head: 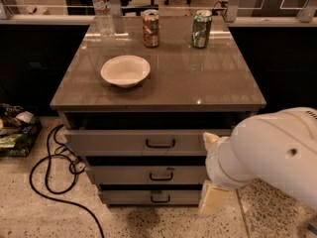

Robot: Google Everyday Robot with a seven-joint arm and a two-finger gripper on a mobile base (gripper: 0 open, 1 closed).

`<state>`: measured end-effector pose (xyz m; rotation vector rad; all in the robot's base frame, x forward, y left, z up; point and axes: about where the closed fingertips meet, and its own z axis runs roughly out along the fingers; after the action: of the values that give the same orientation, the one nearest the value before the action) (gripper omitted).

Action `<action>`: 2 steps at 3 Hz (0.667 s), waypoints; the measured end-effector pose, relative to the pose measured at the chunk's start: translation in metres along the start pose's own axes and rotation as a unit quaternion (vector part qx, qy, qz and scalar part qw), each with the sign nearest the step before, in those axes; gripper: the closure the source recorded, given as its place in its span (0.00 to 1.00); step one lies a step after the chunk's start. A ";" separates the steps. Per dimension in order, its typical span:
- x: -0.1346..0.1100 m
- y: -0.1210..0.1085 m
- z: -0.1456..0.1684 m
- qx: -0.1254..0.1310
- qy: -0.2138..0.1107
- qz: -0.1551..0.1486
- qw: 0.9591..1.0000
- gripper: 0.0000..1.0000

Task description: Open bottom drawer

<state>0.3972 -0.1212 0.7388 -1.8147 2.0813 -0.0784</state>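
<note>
The bottom drawer is the lowermost of three grey-beige fronts on the cabinet, with a small black bar handle. A dark gap shows above its front, and the two drawers above it stick out farther. My gripper hangs at the end of the white arm, just right of the bottom drawer's front and near the floor. It touches neither the handle nor the drawer. The arm covers the right ends of the middle and bottom drawer fronts.
On the cabinet top sit a white bowl, a water bottle, a brown can and a green can. A black cable loops on the speckled floor at left, beside a bin of clutter.
</note>
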 end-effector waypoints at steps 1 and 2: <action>-0.011 0.021 0.058 0.006 0.005 -0.012 1.000 0.00; -0.017 0.050 0.110 0.005 0.008 -0.043 0.999 0.00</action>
<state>0.3862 -0.0740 0.6266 -1.9037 2.0097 -0.1250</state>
